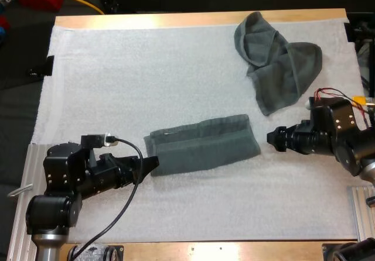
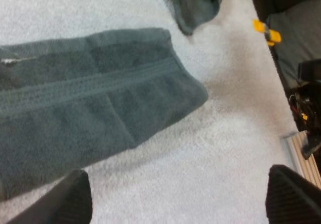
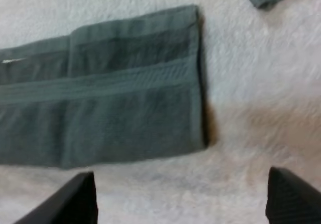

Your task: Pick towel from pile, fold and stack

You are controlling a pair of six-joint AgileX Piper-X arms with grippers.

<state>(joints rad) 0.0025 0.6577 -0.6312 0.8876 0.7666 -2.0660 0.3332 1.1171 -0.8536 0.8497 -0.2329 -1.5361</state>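
A dark grey-green towel (image 1: 202, 144) lies folded into a long strip in the middle of the white mat. A crumpled towel (image 1: 275, 62) sits at the far right of the mat. My left gripper (image 1: 153, 165) is at the strip's left end, high over the mat. In the left wrist view its fingers (image 2: 70, 201) stand wide apart with the folded towel (image 2: 85, 103) just ahead. My right gripper (image 1: 272, 137) is a short way off the strip's right end. Its fingers (image 3: 70, 201) are also spread, clear of the folded towel (image 3: 110, 113).
The white mat (image 1: 146, 79) covers most of the wooden table, with bare mat at the far left and along the near side. A metal rail (image 1: 362, 205) runs by the table's right edge. A yellow clip (image 2: 266, 30) lies off the mat's side.
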